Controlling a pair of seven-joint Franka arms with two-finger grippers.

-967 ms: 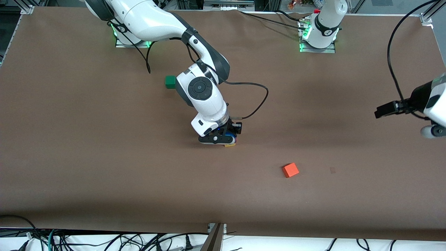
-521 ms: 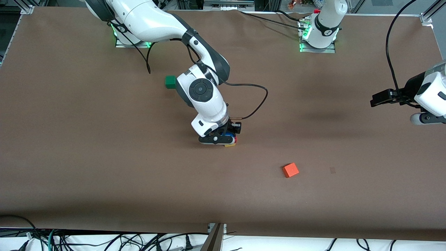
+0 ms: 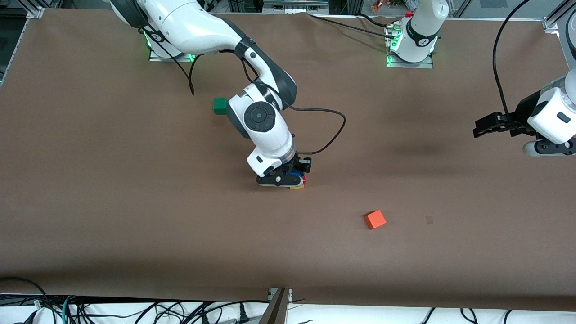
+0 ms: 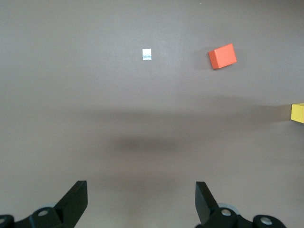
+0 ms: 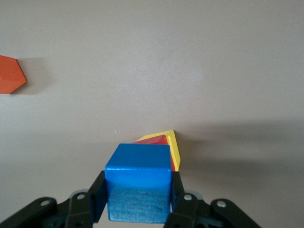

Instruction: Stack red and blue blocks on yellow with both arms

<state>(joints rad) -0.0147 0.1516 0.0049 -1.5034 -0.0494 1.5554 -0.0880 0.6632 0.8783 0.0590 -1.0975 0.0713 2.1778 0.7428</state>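
**Blue block held over the stack as the left arm stayed clear**

The right gripper (image 5: 137, 209) had its fingers (image 5: 97, 194) closed on the blue block (image 5: 138, 183), holding it directly above the red block (image 5: 153, 139), which sat on the yellow block (image 5: 174, 145). Over the last second this gripper barely shifted; it stayed low over the stack, so the blue block looked placed or nearly placed but not yet released. I could not tell whether blue already touched red.

The left gripper (image 4: 141, 202), fingers (image 4: 76, 199) spread wide and holding nothing, had barely moved, staying well away from the stack on the left arm's side of the surface (image 3: 135, 225). That suggested its share of the task, the red block, was done and it was keeping clear.

Counting outward from the stack: one blue, one red and one yellow block together; one orange cube (image 3: 375, 219) nearer the front camera than the stack, toward the left arm's end; one green cube (image 3: 219, 105) farther from the camera than the stack; one small white label (image 4: 147, 54) near the orange cube. Two arms.
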